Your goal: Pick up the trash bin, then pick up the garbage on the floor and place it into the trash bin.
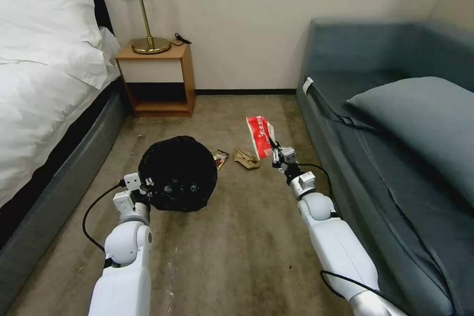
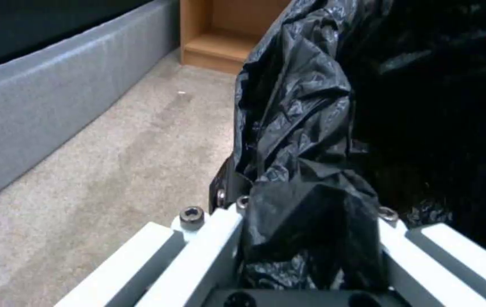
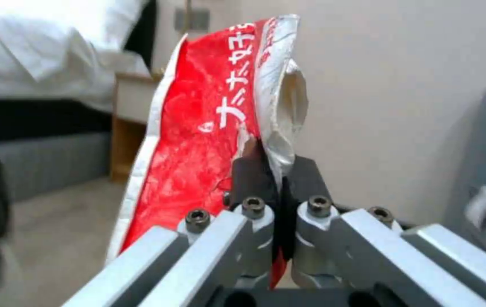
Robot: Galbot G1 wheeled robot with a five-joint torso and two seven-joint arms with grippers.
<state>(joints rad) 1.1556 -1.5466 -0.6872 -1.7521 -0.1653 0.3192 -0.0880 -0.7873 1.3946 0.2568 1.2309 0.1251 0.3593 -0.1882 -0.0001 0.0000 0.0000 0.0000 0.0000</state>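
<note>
Your right gripper (image 1: pixel 274 148) is pinched fully closed on the lower edge of the red-and-white packet (image 1: pixel 259 136), which stands up from the fingers (image 3: pixel 252 179) with its long axis running nearly straight up, clear of the carpet (image 1: pixel 237 256). Your left gripper (image 1: pixel 148 188) is clamped on the black bag liner (image 2: pixel 305 204) at the rim of the trash bin (image 1: pixel 177 173), at about 8 to 9 o'clock on its mouth, and appears to be holding the bin up, tipped so the dark opening faces you.

What matters now: the bin mouth lies toward 9 o'clock from the packet, well apart, with the open side already turned your way. The right arm has the packet and is the only one free to travel, so the crossing would be leftward over the floor.

Between the two, near the bin's 3 o'clock edge, the gold-brown wrapper (image 1: pixel 220 159) and the tan paper wad (image 1: pixel 246 158) lie on the carpet, just beside each other.
</note>
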